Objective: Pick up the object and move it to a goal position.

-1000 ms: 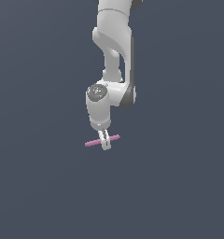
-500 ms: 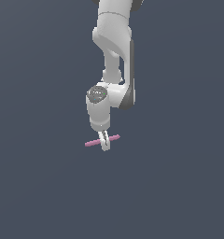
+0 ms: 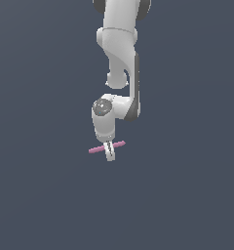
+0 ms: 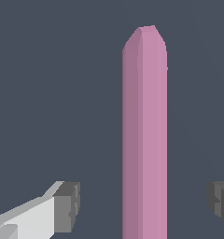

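Note:
The object, a thin pink rod (image 3: 96, 149), lies flat on the dark ground below the white arm. My gripper (image 3: 109, 154) points straight down and straddles the rod near its middle. In the wrist view the rod (image 4: 144, 140) runs between the two grey finger pads (image 4: 68, 205), with a clear gap on each side. The gripper (image 4: 142, 203) is open around the rod and is not touching it. The rod's near end is cut off by the edge of the wrist view.
Only the plain dark grey ground (image 3: 187, 195) surrounds the rod. The arm's white links (image 3: 120, 53) rise above the gripper. No other object or goal marker shows in either view.
The wrist and fingers have come down a little, so the fingers now reach lower around the rod. The rod has stayed in place.

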`<state>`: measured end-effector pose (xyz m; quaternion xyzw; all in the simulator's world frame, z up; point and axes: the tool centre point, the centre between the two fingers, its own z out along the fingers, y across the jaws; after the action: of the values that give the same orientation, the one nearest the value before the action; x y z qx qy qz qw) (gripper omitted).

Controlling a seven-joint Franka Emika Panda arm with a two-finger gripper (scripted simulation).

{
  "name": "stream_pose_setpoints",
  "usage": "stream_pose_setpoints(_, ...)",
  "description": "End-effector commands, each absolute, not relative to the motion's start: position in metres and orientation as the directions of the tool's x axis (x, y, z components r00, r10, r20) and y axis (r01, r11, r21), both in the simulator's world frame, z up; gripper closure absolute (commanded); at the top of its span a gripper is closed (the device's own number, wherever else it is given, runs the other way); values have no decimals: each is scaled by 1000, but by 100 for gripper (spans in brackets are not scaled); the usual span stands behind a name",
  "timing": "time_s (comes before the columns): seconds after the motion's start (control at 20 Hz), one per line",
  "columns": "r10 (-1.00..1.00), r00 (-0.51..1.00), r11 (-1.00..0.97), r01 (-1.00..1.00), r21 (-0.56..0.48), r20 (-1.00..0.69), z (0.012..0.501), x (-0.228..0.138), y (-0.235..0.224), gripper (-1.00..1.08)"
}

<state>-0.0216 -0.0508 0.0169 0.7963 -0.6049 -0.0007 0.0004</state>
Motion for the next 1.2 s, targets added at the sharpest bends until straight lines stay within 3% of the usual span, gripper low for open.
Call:
stream_pose_setpoints(0.0,-963,268,-268,-963,0,0,13,-21,-51,-92)
stream_pose_setpoints(0.05,-963,268,-268,-963,0,0,13,-21,-51,-92)
stream_pose_setpoints(0.1,-963,268,-268,-963,0,0,13,-21,-51,108)
stream_pose_setpoints(0.75,-963,268,-268,-963,0,0,15,-21,-51,108)
stream_pose_setpoints(1.15,-963,268,-268,-963,0,-1,44,-28,-56,108)
